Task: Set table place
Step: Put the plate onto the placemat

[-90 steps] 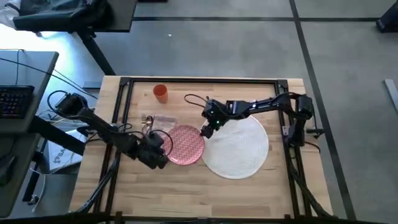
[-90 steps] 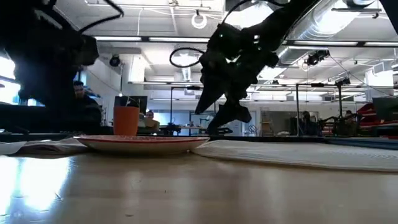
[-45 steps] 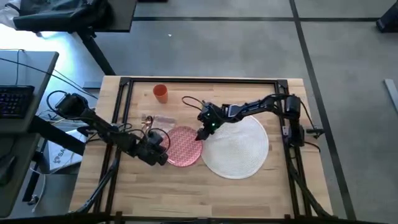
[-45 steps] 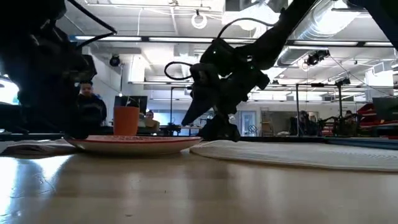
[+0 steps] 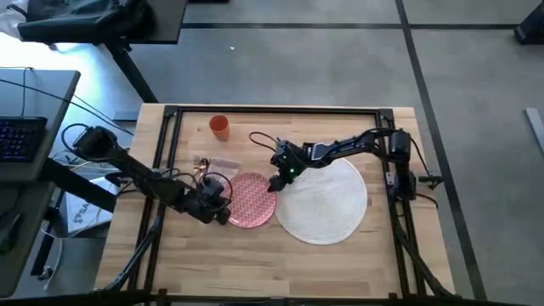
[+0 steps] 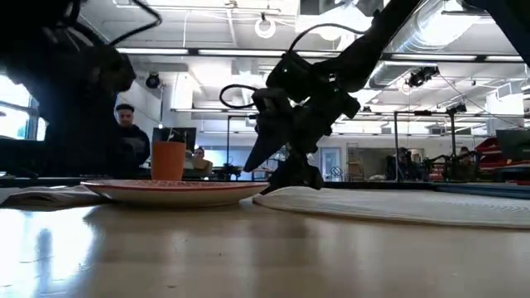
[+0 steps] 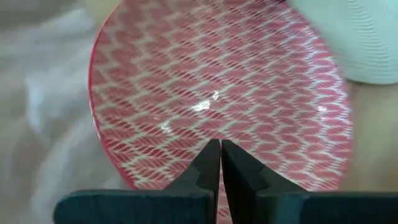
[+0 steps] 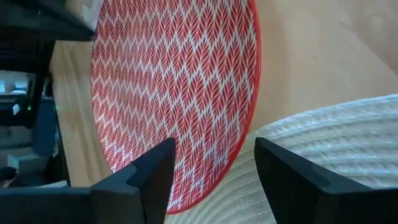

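Red plate [image 5: 253,199] between both hands: left hand [image 5: 223,206] clenched at its rim, right hand [image 5: 273,183] spread (white placemat [image 5: 327,204] adjoining).

Right gripper [image 8: 214,163] observed with dark fingers [image 8: 149,171] spread apart, straddling the rim of the red-patterned plate [image 8: 168,87]. Plate seen resting on the light-wood table [image 8: 317,50], its edge just beside, possibly touching, the white ribbed round placemat [image 8: 336,149]. Contact between fingers and rim not determinable. Dark machinery noted beyond the plate's far edge.
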Robot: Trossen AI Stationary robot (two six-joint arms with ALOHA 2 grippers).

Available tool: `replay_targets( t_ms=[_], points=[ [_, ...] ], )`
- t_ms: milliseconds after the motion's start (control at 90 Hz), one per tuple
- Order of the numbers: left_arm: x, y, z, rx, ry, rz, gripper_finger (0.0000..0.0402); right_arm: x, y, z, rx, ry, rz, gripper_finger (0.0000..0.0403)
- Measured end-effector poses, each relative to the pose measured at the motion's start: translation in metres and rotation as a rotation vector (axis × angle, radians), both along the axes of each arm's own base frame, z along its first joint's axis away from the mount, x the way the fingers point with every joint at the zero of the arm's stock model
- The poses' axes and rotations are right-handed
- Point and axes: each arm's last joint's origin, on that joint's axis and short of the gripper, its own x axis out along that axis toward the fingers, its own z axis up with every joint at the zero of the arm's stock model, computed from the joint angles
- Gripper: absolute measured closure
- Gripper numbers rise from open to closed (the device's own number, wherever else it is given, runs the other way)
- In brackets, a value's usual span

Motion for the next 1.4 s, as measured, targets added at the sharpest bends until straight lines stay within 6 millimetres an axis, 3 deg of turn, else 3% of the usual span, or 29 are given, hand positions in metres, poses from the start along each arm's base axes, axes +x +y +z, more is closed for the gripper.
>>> replay_targets(
  t_ms=[122, 267, 578, 789, 922, 1111, 1256, 1400],
  points=[
    [-0.003, 0.002, 0.014, -0.055, 0.098, 0.020, 0.0402, 0.000, 0.000, 0.000, -0.002, 0.006, -0.008, 0.0204],
    [-0.017, 0.007, 0.003, -0.119, 0.272, 0.069, 0.0402, 0.000, 0.004, 0.000, -0.004, 0.006, 0.002, 0.0204],
    [-0.015, 0.016, -0.024, -0.115, 0.181, 0.092, 0.0402, 0.008, 0.011, -0.013, 0.018, -0.030, 0.036, 0.0204],
    [-0.010, 0.019, -0.029, -0.095, 0.179, 0.089, 0.0402, 0.010, 0.010, -0.010, 0.026, -0.067, 0.039, 0.0209],
    [-0.010, 0.019, -0.029, -0.089, 0.171, 0.087, 0.0402, 0.012, 0.010, -0.008, 0.025, -0.067, 0.042, 0.0254],
    [-0.010, 0.020, -0.027, -0.065, 0.166, 0.092, 0.0402, 0.010, 0.007, -0.004, 0.053, -0.089, 0.081, 0.0380],
    [-0.011, 0.019, -0.005, -0.021, 0.173, 0.100, 0.0402, 0.002, 0.006, 0.014, 0.021, -0.124, 0.117, 0.0398],
    [-0.014, 0.019, 0.019, 0.011, 0.160, 0.083, 0.0402, -0.029, 0.004, 0.039, -0.004, -0.166, 0.136, 0.0401]
  ],
)
